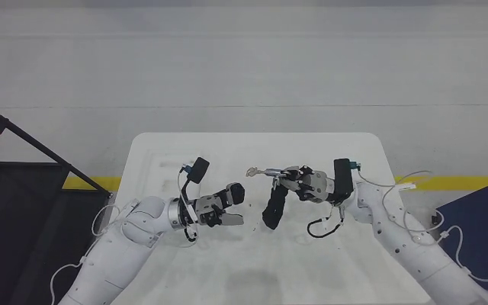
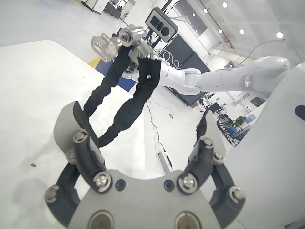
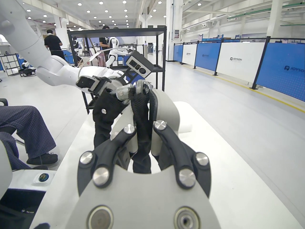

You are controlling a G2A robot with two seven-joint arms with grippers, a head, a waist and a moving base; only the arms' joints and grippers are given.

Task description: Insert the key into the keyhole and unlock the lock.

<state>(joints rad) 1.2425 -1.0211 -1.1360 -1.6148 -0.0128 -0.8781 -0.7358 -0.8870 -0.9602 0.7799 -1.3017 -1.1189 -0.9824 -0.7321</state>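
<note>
Two claws: right claw (image 1: 299, 181) clamped on lock (image 1: 274, 207), key (image 1: 258, 171) protruding at nine o'clock; left claw (image 1: 235, 206) spread wide, empty.

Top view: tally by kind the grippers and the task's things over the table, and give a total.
Grippers: 2 (left gripper, right gripper)
Locks: 1 (lock, a black-sleeved cable with a silver cylinder)
Keys: 1 (key, in the keyhole)
Total: 4
</note>
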